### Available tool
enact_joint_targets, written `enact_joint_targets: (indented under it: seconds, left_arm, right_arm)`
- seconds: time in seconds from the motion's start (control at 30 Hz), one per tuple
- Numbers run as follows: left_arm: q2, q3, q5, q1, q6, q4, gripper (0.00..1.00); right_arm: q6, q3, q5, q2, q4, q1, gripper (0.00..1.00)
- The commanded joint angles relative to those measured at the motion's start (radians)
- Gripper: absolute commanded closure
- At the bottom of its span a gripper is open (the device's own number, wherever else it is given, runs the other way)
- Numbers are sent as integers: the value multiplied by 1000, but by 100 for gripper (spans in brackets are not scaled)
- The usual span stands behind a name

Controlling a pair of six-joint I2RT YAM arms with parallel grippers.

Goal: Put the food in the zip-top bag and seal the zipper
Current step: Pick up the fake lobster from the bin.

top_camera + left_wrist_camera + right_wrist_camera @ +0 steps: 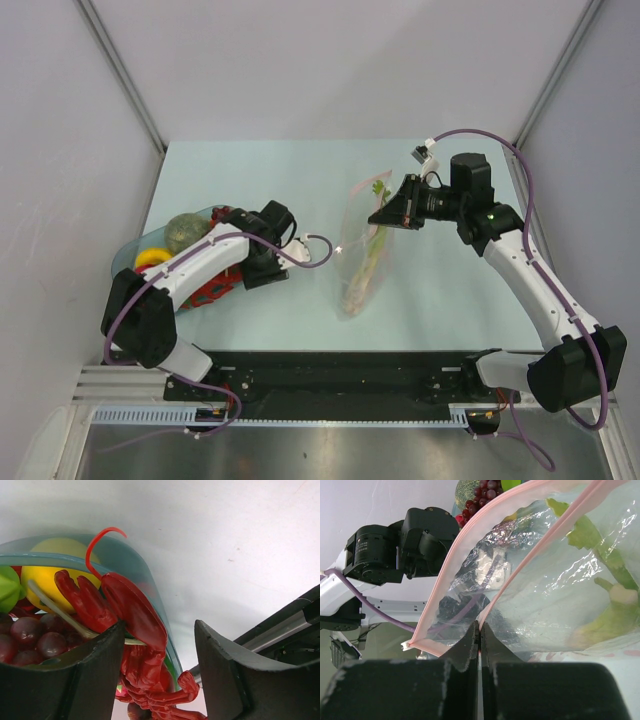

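Observation:
The clear zip-top bag (362,270) lies mid-table with a pale green celery stalk (615,610) inside. My right gripper (480,626) is shut on one side of the pink zipper (520,570) and holds the mouth up and open. My left gripper (160,672) is open at the blue-green dish (137,562). The red lobster (135,615) hangs over the dish rim between its fingers (75,680), against the left one. Dark red grapes (30,637), a yellow food (55,575) and a green one (7,587) lie in the dish.
In the top view the dish (135,250) sits at the table's left edge with a round green food (183,232) and a yellow one (152,258). White walls enclose the table on three sides. The left arm (405,545) shows beyond the bag mouth.

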Motion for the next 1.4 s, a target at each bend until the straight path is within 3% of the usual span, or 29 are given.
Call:
enact_joint_targets:
  seconds: [0.0, 0.1, 0.23, 0.33, 0.63, 1.0, 1.1, 1.37]
  left_arm:
    - [7, 7, 28, 25, 23, 2, 37]
    - [24, 7, 19, 45, 35, 16, 31]
    - [47, 24, 34, 68, 46, 14, 32]
    - [56, 41, 54, 82, 51, 5, 37]
    - [36, 120, 122, 88, 40, -80, 67]
    - [13, 193, 158, 88, 26, -185, 89]
    - [-2, 206, 160, 88, 20, -224, 98]
    - [-62, 186, 123, 88, 12, -276, 100]
  right_arm:
    - [13, 0, -24, -11, 36, -4, 100]
    - [19, -4, -31, -13, 40, -4, 100]
    - [19, -7, -32, -14, 43, -7, 100]
    - [19, -6, -34, -10, 43, -5, 100]
    - [19, -4, -31, -8, 48, -4, 100]
    - [19, -1, -31, -5, 51, -5, 100]
    - [20, -1, -29, 0, 54, -5, 100]
    - [23, 0, -29, 1, 57, -2, 100]
